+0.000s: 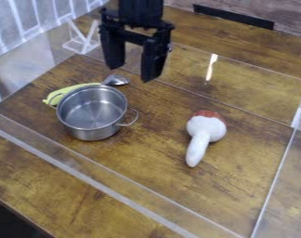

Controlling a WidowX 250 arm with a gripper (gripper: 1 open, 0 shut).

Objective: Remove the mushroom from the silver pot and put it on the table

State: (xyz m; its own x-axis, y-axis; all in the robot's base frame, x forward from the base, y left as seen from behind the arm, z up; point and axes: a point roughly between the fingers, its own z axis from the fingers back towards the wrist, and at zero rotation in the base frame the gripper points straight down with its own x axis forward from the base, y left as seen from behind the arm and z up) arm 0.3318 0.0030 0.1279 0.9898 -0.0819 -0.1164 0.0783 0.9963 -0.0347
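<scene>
No readable writing; gripper (133, 67) jaws spread, empty; mushroom (202, 137) on table (153, 177) beside silver pot (92, 112).

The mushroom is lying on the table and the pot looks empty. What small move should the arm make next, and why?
Probably only a small retreat, up and away, then stop. The mushroom already lies on the table, apart from the silver pot, which holds nothing. The gripper hangs open above the table behind the pot, holding nothing, so no further grasp seems needed.
</scene>
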